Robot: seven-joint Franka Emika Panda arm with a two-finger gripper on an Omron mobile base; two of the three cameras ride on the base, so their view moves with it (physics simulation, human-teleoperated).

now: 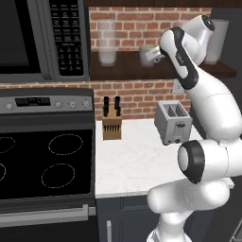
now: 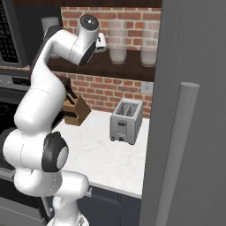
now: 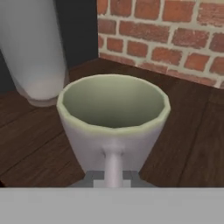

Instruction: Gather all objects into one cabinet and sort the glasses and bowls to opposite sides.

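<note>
A pale grey-green mug [image 3: 113,113] stands on the brown open wall shelf [image 3: 39,148], its handle turned toward the hand. My gripper [image 3: 113,177] is shut on that handle at the bottom of the hand view. From the left base view the mug [image 1: 147,54] sits mid-shelf beside the arm's bent wrist. One frosted glass [image 3: 37,52] stands just left of the mug; in the left base view it is the glass [image 1: 107,42] at the shelf's left. Another glass [image 1: 215,42] stands at the shelf's right end. The slate-grey cabinet door [image 2: 194,88] stands shut at the right. The bowls are out of view.
A toaster [image 1: 173,122] and a knife block [image 1: 112,120] stand on the white counter [image 1: 132,165] below the shelf. A microwave [image 1: 42,38] hangs over the stove [image 1: 45,160] at the left. The cabinet door's bar handle [image 2: 176,154] is close on the right.
</note>
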